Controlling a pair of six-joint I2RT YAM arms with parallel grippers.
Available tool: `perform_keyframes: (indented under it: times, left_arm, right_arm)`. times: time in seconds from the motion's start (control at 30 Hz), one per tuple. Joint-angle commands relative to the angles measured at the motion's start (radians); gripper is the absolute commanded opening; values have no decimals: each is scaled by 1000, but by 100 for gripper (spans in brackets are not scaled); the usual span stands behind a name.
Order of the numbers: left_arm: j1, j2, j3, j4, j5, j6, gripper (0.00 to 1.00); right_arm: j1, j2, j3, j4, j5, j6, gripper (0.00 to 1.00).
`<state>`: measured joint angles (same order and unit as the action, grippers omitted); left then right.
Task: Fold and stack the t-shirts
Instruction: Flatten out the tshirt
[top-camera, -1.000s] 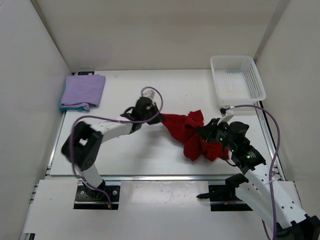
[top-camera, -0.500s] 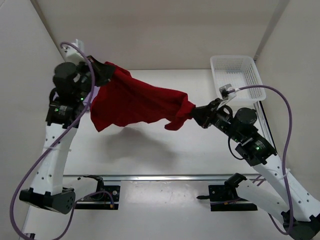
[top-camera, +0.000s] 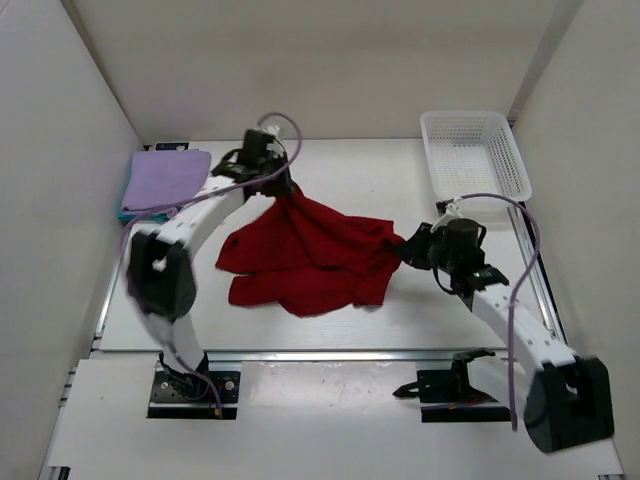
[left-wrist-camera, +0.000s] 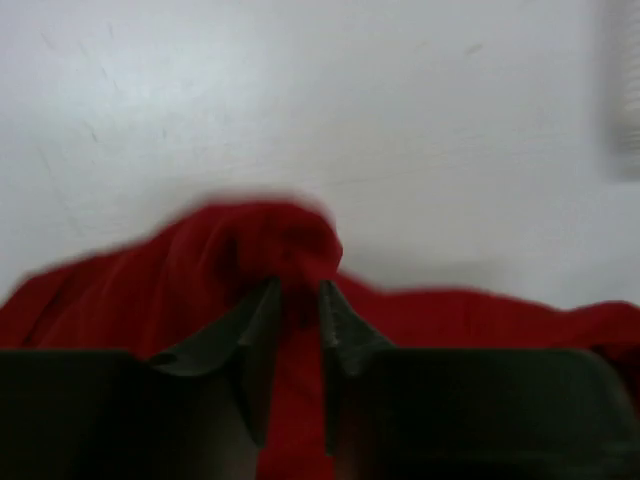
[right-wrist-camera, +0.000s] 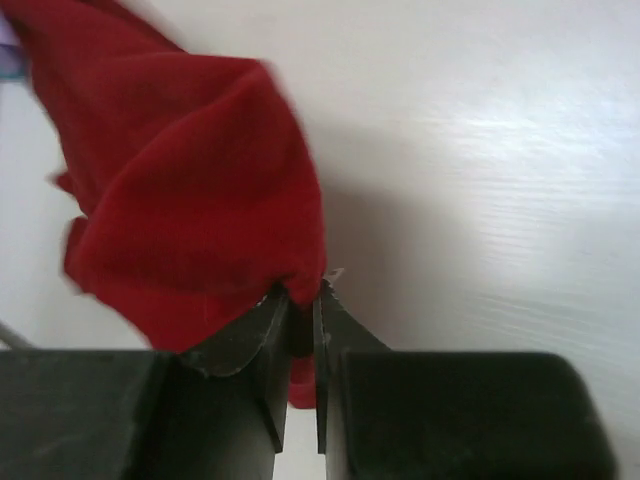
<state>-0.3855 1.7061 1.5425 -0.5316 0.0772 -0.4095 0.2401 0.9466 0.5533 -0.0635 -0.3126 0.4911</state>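
Note:
A red t-shirt (top-camera: 305, 255) lies spread and rumpled across the middle of the white table. My left gripper (top-camera: 280, 185) is opening at its far left corner; the left wrist view shows red cloth (left-wrist-camera: 285, 250) between the fingers. My right gripper (top-camera: 403, 243) is shut on its right edge; the right wrist view shows red cloth (right-wrist-camera: 200, 190) bunched at the fingertips. A folded purple t-shirt (top-camera: 165, 183) lies at the far left of the table.
A white plastic basket (top-camera: 474, 152) stands at the far right corner. White walls enclose the table on three sides. A metal rail (top-camera: 330, 352) runs along the near edge.
Both arms lifted the red t-shirt and stretched it in the air, then brought it down. It now lies spread on the table, with the left gripper moved right and lower.

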Motion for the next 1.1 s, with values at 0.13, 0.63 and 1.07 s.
perform_keyframes:
  times: [0.13,0.63,1.07]
  left_arm:
    - [60,92,21,20,16,-2,98]
    - [353,-580,-1008,452,44,-172,54]
    - [398,-412,-1162,748,58,-403,69]
  right_arm:
    - [-111,257,197,133,27,20,36]
    - [249,-35,-125,156,219,30,5]
    - [318,-134,-246,165,158,53,11]
